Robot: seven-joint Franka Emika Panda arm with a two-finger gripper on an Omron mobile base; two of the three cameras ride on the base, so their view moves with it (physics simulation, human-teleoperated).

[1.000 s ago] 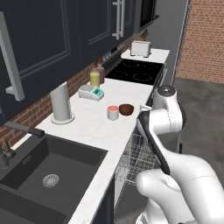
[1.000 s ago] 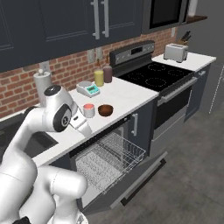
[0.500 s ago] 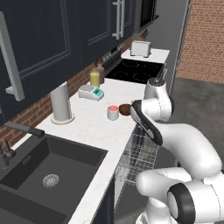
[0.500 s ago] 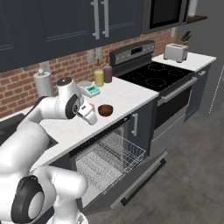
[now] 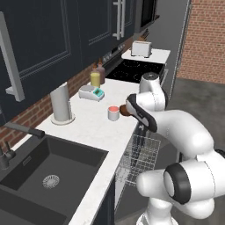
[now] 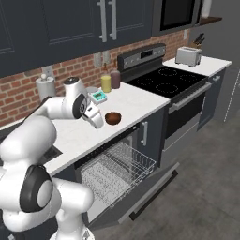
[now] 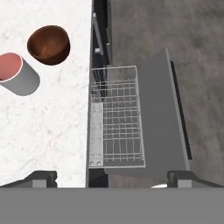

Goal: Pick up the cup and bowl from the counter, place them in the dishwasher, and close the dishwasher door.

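my claw (image 7: 112, 179) hung wide and empty, its tips at the frame's bottom corners, poised over the counter (image 7: 48, 131) edge to reach the cup (image 7: 16, 73) and bowl (image 7: 48, 44), upper left. the hand view showed the dishwasher door (image 7: 164, 122) down with the rack out; in the left base view my arm covered part of the bowl.

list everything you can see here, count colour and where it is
cup: 1, light grey with red-pink top, on the counter beside the bowl
bowl: 1, dark brown, on the counter near its front edge
paper roll: 1, grey, by the brick wall
jar: 1, yellow, by the wall
dishwasher rack: 1, silvery wire, pulled out
dishwasher door: 1, dark grey, dropped open
stove: 1, black, right of the counter
toaster: 1, silver, beyond the stove
sink: 1, dark, left end of the counter
gripper: 1, white, open, above the counter beside the bowl
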